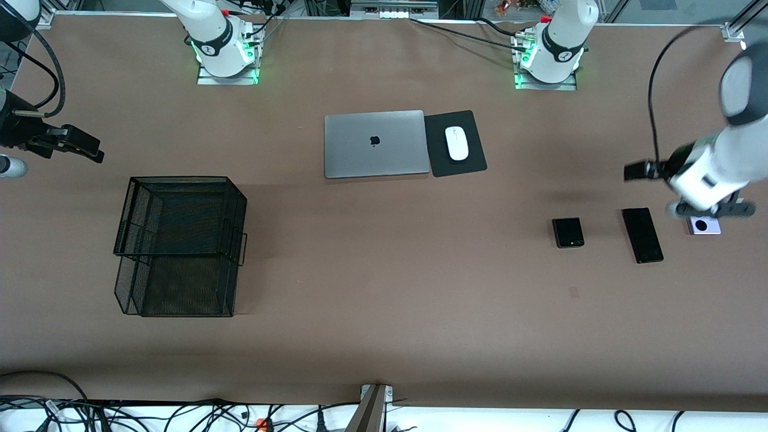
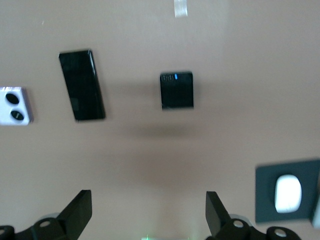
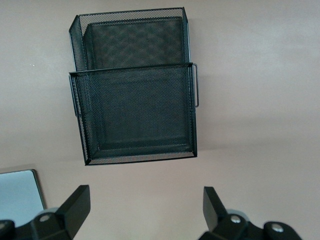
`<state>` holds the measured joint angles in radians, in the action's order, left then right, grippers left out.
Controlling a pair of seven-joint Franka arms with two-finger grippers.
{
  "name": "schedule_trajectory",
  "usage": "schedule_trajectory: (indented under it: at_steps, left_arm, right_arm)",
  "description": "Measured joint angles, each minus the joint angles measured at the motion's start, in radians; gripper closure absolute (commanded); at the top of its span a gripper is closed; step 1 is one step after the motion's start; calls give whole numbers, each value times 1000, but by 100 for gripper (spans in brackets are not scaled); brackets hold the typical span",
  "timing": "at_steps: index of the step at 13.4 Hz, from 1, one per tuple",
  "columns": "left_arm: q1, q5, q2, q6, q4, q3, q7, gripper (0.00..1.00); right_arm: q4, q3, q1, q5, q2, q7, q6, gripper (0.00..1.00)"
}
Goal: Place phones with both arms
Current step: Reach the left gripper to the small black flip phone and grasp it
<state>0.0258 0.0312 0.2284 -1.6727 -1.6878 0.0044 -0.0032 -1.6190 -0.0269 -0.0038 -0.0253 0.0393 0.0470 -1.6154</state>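
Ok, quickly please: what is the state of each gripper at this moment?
Left gripper: open, holding nothing, above the table near the phones.
Right gripper: open, holding nothing, up in the air beside the wire basket.

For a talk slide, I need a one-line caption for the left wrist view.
Open left gripper above the brown table, facing three phones and a white mouse on its pad.

A broad brown tabletop [image 1: 384, 300] fills the scene under even light. Aluminium framing [image 1: 393, 7] runs along its edge at the arms' bases. Along the edge nearest the front camera, black cables [image 1: 180, 414] tangle over a white surface.
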Motion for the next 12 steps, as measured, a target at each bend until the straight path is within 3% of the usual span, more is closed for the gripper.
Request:
schedule_trajectory:
  at_steps: [6,12]
  left_arm:
    - [-1,0,67,-552,-309,-4,0,0]
    - [-3,0,201,-791,-372,-8,0,0]
  right_arm:
    - [0,0,0,0,0,0,0,0]
    - [0,0,0,0,1,0,0,0]
